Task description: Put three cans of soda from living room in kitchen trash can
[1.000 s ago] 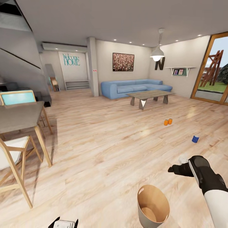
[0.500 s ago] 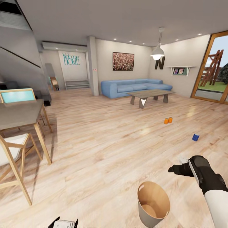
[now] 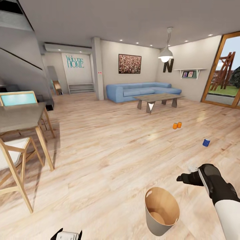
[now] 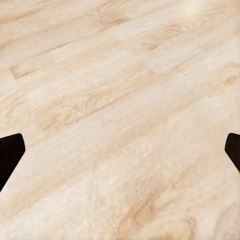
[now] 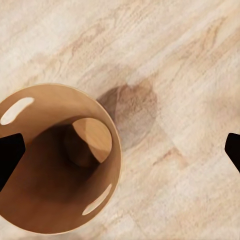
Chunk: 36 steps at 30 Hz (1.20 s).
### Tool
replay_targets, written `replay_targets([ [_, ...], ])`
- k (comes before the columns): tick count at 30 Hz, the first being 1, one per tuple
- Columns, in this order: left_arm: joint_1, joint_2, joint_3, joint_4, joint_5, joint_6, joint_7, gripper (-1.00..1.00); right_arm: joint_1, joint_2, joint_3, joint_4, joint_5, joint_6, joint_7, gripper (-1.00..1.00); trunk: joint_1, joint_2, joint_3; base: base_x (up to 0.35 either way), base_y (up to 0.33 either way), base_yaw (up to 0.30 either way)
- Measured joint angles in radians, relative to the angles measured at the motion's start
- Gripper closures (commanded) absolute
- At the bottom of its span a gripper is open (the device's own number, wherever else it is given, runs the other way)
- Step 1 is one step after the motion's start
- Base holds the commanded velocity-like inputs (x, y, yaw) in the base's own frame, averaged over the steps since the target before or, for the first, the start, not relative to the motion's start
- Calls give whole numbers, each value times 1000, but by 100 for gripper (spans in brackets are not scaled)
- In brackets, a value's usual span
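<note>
Three cans stood upright on the living-room floor: two orange cans (image 3: pixel 177 125) touching, one blue can (image 3: pixel 206 142) apart and nearer. All lay ahead of the right hand (image 3: pixel 182 178), the nearer one, its fingers spread empty, like the left hand (image 4: pixel 120 150). One trash can (image 3: pixel 161 210) stood empty below it.

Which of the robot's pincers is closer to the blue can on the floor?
The right one. The right pincer hangs well short of the blue can, on the same side of the room. The left pincer sits low by the robot's body, far across the floor from it.
</note>
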Motion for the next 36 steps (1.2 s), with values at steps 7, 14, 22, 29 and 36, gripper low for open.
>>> replay_targets([
  [7,0,0,-1,0,0,-1,0,-100,0,5,0,1,-1,-1,0,-100,27,-49,-22,0,0,0],
  [14,0,0,-1,-1,0,-1,0,-100,0,9,1,7,-1,-1,0,-100,30,-51,-49,0,0,0],
  [22,0,1,-2,-1,0,-1,-1,-100,0,9,1,39,-1,-56,0,-100,34,-53,-80,0,0,0],
  [29,0,1,-2,0,0,-1,-1,-100,0,8,0,56,-1,-83,0,-100,37,-54,-107,0,0,0],
  [36,0,1,-2,0,0,-1,-2,-100,0,8,1,59,-1,-88,0,-100,40,-56,-134,0,0,0],
])
